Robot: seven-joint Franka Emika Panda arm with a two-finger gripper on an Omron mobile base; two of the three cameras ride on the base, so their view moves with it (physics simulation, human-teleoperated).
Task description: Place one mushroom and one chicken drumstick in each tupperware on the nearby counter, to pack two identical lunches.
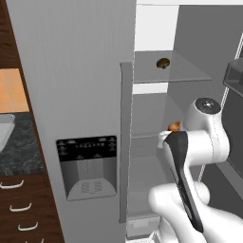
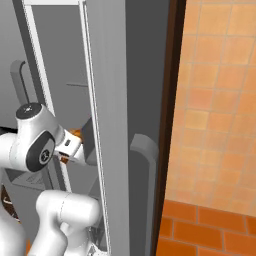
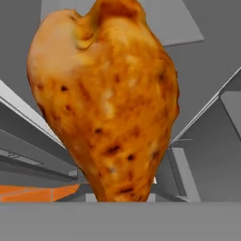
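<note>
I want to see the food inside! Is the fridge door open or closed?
Open. The left base view looks past the fridge door at bare shelves, with a mushroom on the upper shelf.

Orange-brown chicken drumstick (image 3: 106, 101), plump end up, fills the hand view inside the fridge; a brown-capped mushroom (image 1: 163, 62) sits on the upper glass shelf; grey tupperware (image 1: 4, 130) rests on the dark speckled counter (image 1: 19, 149)

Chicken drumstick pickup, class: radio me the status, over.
End effector shut on chicken drumstick, inside open fridge. One mushroom on upper glass shelf. Fridge door close beside arm.
</note>
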